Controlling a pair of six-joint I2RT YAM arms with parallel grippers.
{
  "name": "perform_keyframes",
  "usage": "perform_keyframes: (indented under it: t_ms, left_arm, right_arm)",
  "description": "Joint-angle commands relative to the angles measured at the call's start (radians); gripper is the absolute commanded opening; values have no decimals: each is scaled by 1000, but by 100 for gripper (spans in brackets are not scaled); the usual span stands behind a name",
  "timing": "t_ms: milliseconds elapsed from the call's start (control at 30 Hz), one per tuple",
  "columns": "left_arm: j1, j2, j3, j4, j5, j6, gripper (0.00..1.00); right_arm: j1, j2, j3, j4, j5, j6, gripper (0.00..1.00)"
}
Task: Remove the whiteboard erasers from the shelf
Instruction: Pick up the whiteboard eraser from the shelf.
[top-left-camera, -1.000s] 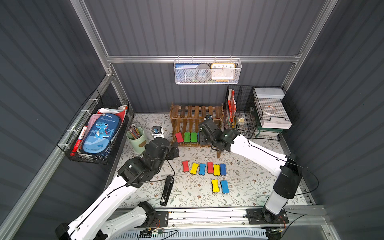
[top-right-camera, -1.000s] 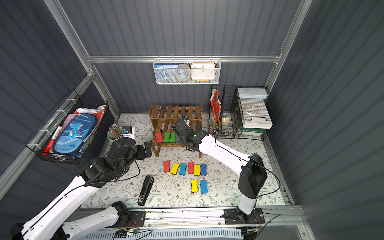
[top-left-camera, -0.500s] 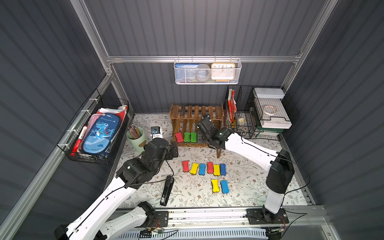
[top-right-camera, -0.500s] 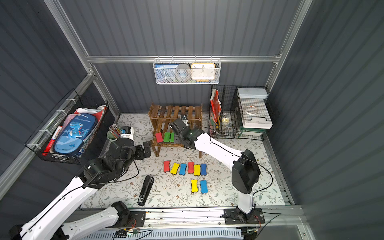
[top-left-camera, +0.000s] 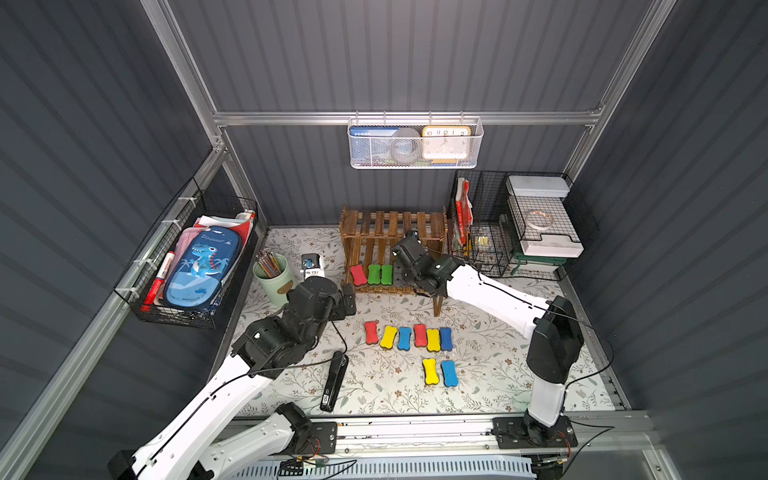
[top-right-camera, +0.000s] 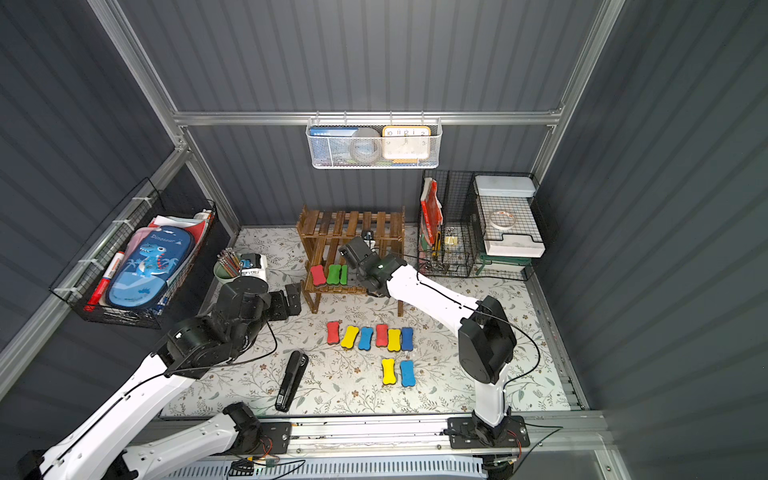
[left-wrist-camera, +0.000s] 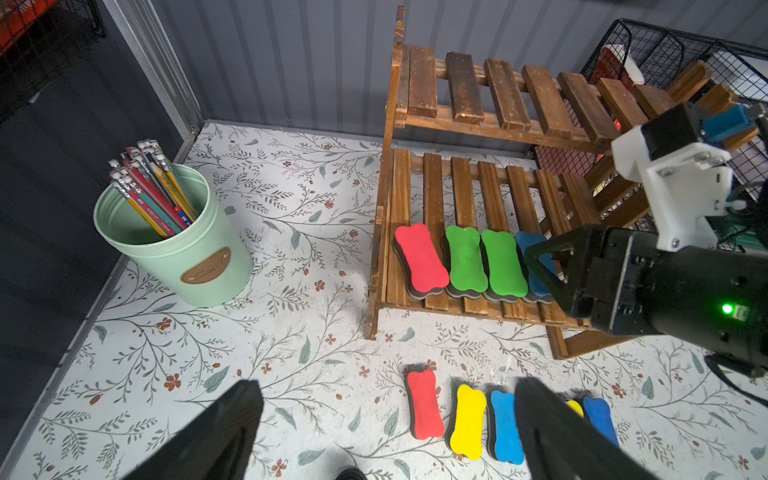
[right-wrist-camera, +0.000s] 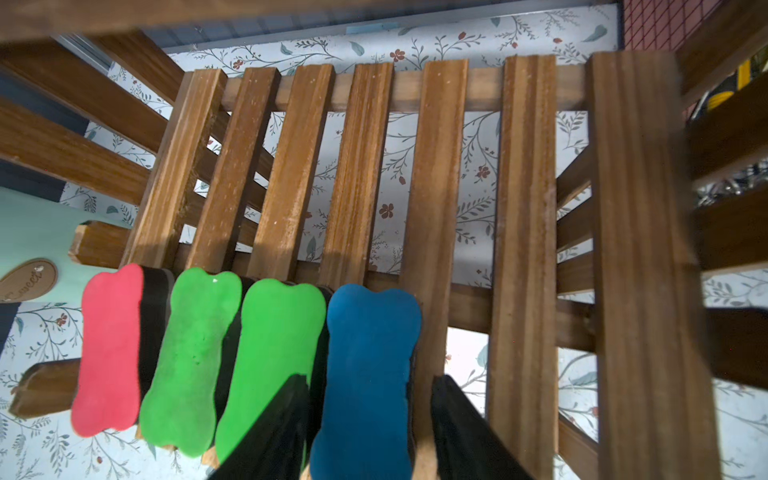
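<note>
The brown slatted shelf holds a row of whiteboard erasers on its lower tier: red, two green and blue. My right gripper is open over that tier, its fingers on either side of the blue eraser with a gap left on one side. My left gripper hangs open and empty above the mat, left of the shelf. Several more erasers lie on the mat.
A black stapler lies on the mat near the front. A green pencil cup stands left of the shelf. A black wire organiser stands at its right. Wire baskets hang on the walls.
My right arm has reached a little farther left along the lower tier, its elbow swinging in, and its jaws have narrowed slightly. The left arm has barely moved.
</note>
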Motion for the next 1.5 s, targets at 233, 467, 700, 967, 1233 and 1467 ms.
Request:
perform_keyframes:
  t_ms: [233,467,700,967,1233,1467]
  left_arm:
    - [3,-16,-10,-26,-20,-15,99]
    - [3,-16,-11,-27,-20,-18,99]
    - [4,-14,-10,-28,-21,-20,99]
    - [3,-15,-5,-29,-18,-21,99]
    - [3,-10,0,-31,-14,-20,99]
    - [3,-4,1,-29,-11,-18,99]
  right_arm:
    - [-17,12,-17,14,-27,29,50]
    - [-17,7,-44,49,-62,25,50]
    - [-17,7,-66,30,-28,42,48]
    - [-18,0,-63,4,36,50,41]
    - [-19,23,-31,-11,9,43,50]
    - [-19,27,-25,-26,28,42,50]
